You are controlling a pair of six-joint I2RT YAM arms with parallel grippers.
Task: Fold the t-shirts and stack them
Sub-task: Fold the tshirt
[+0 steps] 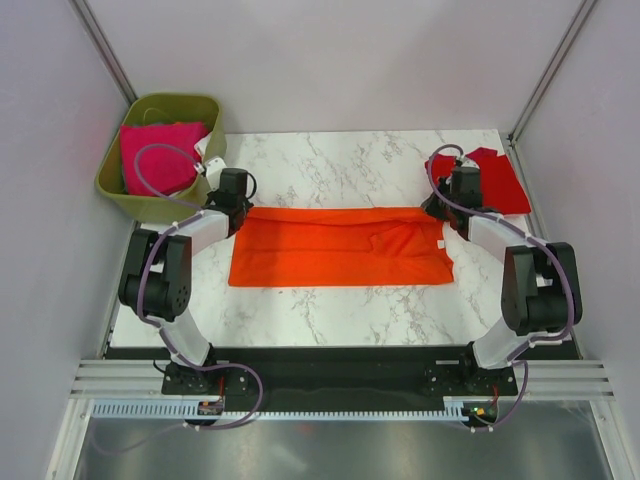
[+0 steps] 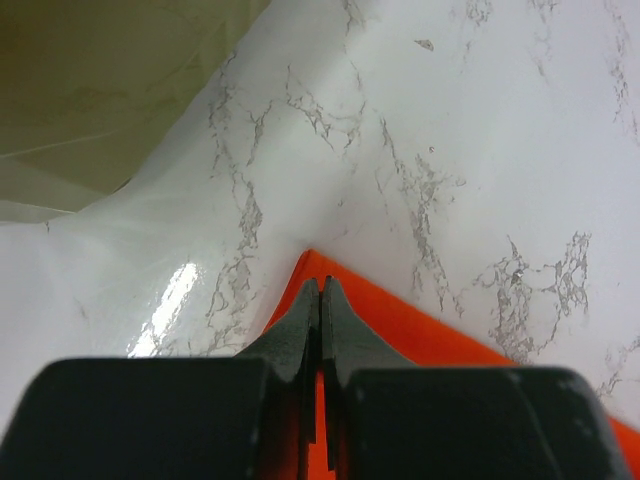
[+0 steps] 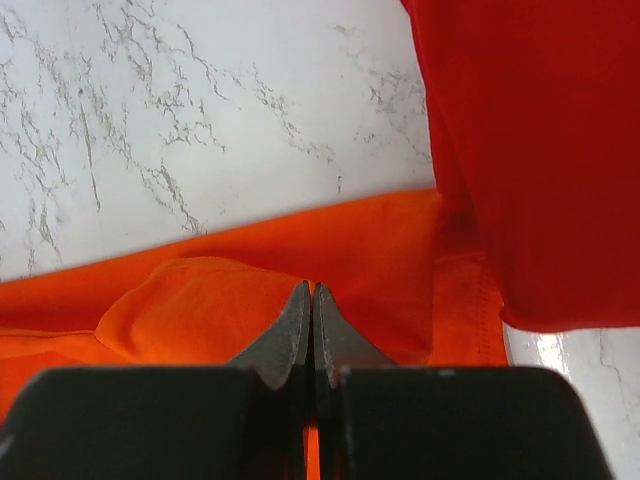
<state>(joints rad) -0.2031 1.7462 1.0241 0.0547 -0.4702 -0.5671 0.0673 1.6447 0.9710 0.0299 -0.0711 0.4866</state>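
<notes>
Orange shirt [image 1: 340, 245] spread flat, left claw [image 2: 320, 285] pinching its far corner, right claw [image 3: 311, 290] pinching the opposite edge, red shirt [image 1: 505, 185] partly hidden behind it.

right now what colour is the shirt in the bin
Magenta pink shirt, best in top external view.

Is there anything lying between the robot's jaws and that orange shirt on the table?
Nothing visible does. The left gripper and the right gripper each have their jaws pinched shut on a far corner of the orange t-shirt. The red t-shirt lies right beside the right-hand corner, not in between.
</notes>
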